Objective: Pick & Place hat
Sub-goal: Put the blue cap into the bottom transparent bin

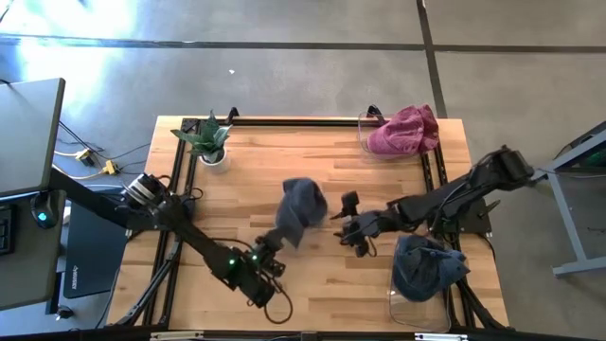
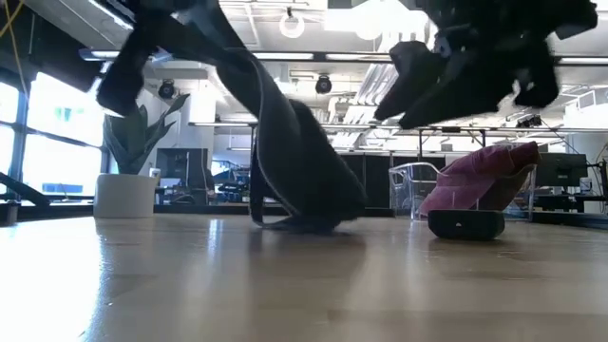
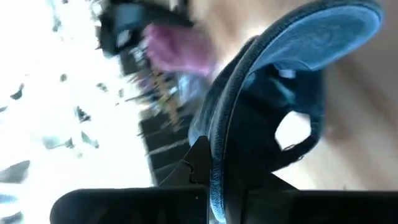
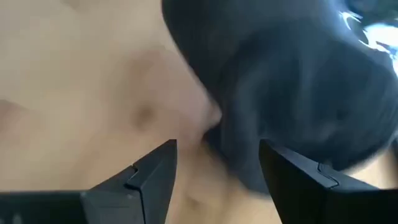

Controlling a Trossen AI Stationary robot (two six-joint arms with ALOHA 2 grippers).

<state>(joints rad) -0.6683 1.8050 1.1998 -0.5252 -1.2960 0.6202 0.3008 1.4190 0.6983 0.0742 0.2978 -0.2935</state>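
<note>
A dark blue-grey hat (image 1: 303, 208) hangs near the table's middle, with my left gripper (image 1: 274, 243) shut on it from the near-left side. In the left wrist view the hat (image 3: 298, 74) shows its hollow inside and back opening. In the low view the hat (image 2: 294, 161) reaches down to the tabletop. My right gripper (image 1: 346, 224) stands open just right of the hat, and in its wrist view its fingers (image 4: 155, 177) are spread with the hat (image 4: 298, 93) right ahead of them. My left gripper pinches the hat's rim edge (image 3: 219, 163) between its two fingers (image 3: 186, 171). The fingers come nearly level from the table's near-left side. The hat stands on edge beyond the fingertips, its lowest part (image 2: 302, 225) at the tabletop.
A pink hat (image 1: 407, 131) lies on a clear container at the far right corner. A blue hat (image 1: 426, 268) sits in a clear container at the near right. A potted plant (image 1: 210, 142) stands at the far left. Bare wood (image 1: 303, 294) lies toward the near edge.
</note>
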